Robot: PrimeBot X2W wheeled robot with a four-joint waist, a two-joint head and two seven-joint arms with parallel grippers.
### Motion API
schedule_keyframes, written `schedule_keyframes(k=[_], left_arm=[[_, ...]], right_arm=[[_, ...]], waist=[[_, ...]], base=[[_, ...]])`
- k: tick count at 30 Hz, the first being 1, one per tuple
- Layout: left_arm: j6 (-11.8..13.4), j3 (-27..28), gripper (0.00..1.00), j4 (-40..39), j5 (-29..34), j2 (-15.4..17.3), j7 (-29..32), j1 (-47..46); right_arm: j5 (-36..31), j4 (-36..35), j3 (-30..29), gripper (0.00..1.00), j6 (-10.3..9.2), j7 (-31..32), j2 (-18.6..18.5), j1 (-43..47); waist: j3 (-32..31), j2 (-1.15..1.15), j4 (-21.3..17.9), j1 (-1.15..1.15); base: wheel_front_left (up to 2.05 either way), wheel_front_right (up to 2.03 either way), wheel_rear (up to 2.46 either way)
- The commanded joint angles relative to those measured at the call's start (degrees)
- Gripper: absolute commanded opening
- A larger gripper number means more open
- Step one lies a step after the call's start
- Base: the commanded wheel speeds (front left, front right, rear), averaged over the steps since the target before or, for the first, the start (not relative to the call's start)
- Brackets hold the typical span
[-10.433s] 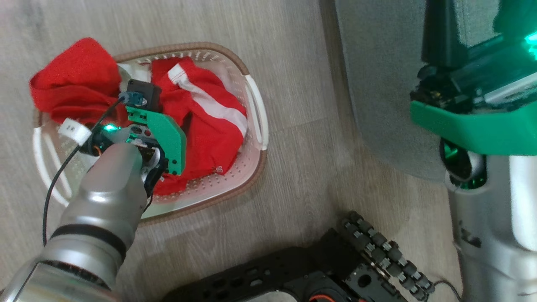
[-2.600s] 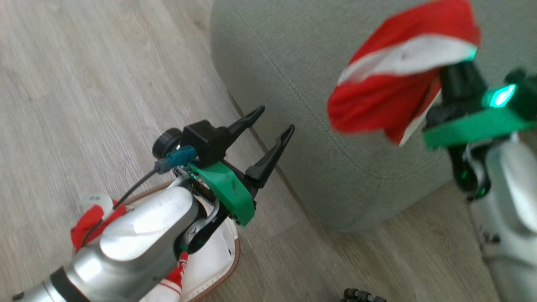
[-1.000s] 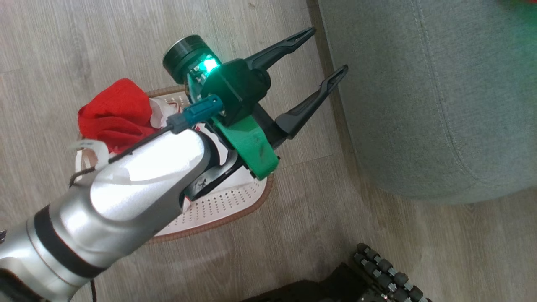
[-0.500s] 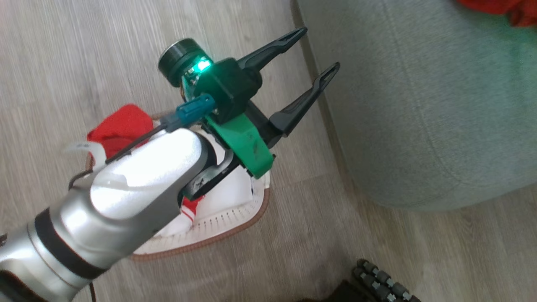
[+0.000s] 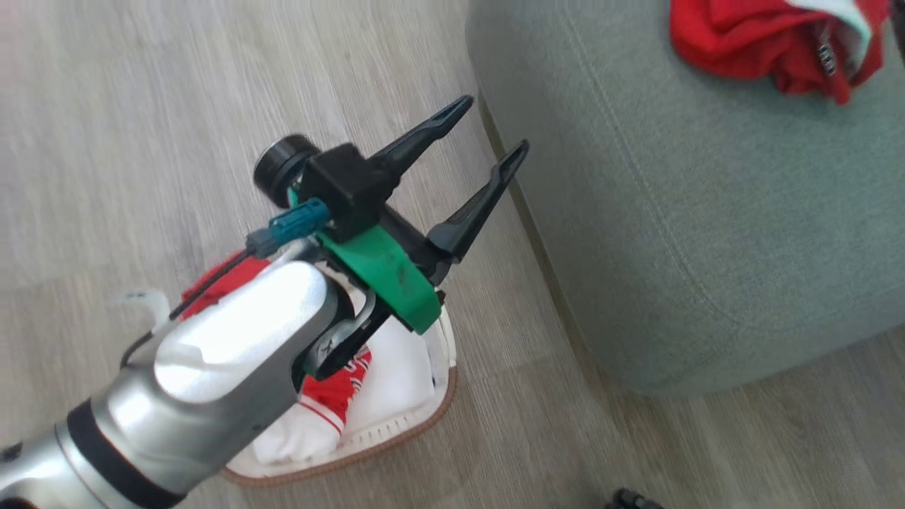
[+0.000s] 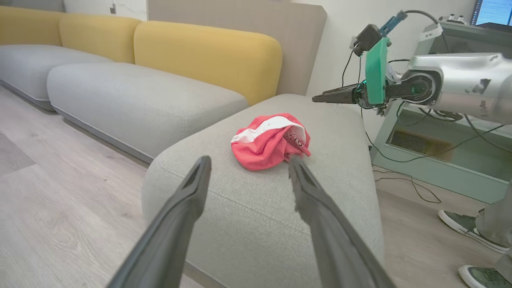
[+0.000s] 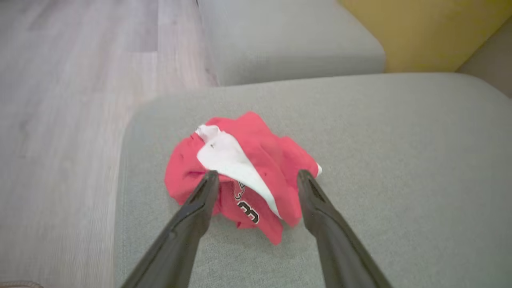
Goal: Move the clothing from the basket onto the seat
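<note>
One piece of red clothing [image 7: 240, 160] with white trim lies crumpled on the grey-green seat [image 7: 400, 160], also seen as clothing [image 6: 272, 140] and clothing [image 5: 763, 42]. My right gripper [image 7: 258, 174] is open just above it, fingers either side, gripping nothing; it also shows side-on as the right gripper [image 6: 316, 98]. My left gripper [image 5: 490, 127] is open and empty in the air over the floor, between the basket [image 5: 396, 442] and the seat [image 5: 672, 212]. More red and white clothing [image 5: 332, 396] lies in the basket, largely hidden by my left forearm. The left gripper [image 6: 249, 162] points at the seat [image 6: 260, 208].
Grey sofa sections with yellow backs [image 6: 200, 52] stand beyond the seat. A pale green cabinet [image 6: 432, 148] with loose cables is to the seat's right, and a person's shoes [image 6: 464, 222] are on the floor there. Wood floor surrounds the basket.
The red garment that hung in my shut right gripper now lies loose on the seat, and that gripper has opened. The head camera has swung toward the seat. My left gripper stays open.
</note>
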Motion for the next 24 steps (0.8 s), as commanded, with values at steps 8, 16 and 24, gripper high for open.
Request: schedule_keyframes(k=[8,16,24], left_arm=[[2.0,4.8,1.0,-1.1,-1.9,1.9,-2.2,2.7],[4.1,8.1,1.0,-1.4,-3.2,3.5,-3.3,8.1],[6.3,12.3,1.0,-1.7,-3.4,5.3,-3.6,14.1]], right_arm=[[1.8,-11.0,-3.2,1.0,-0.02,-5.5,-4.3,7.9],[0.1,-23.1,-12.9,1.0,-0.02,-10.4,-2.4,19.8],[-5.8,-39.0,-23.5,1.0,-0.02,-11.4,6.6,35.4]], waist=[[-7.5,0.0,3.9,0.0],[-12.7,0.0,8.4,0.0],[-16.2,0.0,13.2,0.0]], base=[[0.0,0.0,0.0],[0.0,0.0,0.0],[0.0,0.0,0.0]])
